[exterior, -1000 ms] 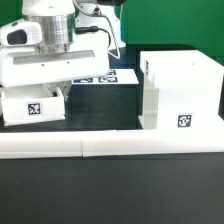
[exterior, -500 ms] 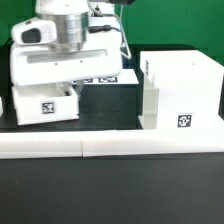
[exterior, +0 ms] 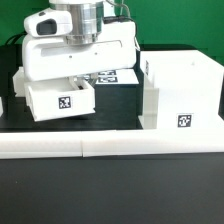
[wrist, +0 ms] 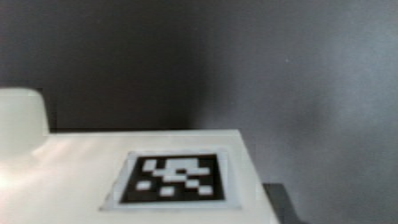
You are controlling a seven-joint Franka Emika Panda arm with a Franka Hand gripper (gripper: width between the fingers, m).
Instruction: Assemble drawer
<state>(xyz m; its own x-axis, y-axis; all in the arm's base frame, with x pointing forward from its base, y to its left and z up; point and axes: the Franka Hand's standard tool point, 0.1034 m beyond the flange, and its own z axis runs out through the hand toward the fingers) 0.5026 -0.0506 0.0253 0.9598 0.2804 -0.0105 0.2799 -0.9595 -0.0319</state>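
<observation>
In the exterior view my gripper (exterior: pixel 74 84) hangs under the white hand and is shut on a small white drawer tray (exterior: pixel 62 103), held just above the black table. The tray shows a square tag on its front face. The large cube-like housing (exterior: pixel 180 85) stands at the exterior view's right, a short gap from the tray, with a tag low on its front. The wrist view shows the tray's flat white face and tag (wrist: pixel 176 181) close up. My fingertips are mostly hidden by the tray.
The long white L-shaped bar (exterior: pixel 110 148) lies along the front of the table. The marker board (exterior: pixel 108 77) lies behind the tray. A sliver of another white part (exterior: pixel 2 105) shows at the exterior view's left edge.
My hand has moved toward the exterior view's right with the tray in it, closing much of the gap to the housing. The housing and bar have not moved.
</observation>
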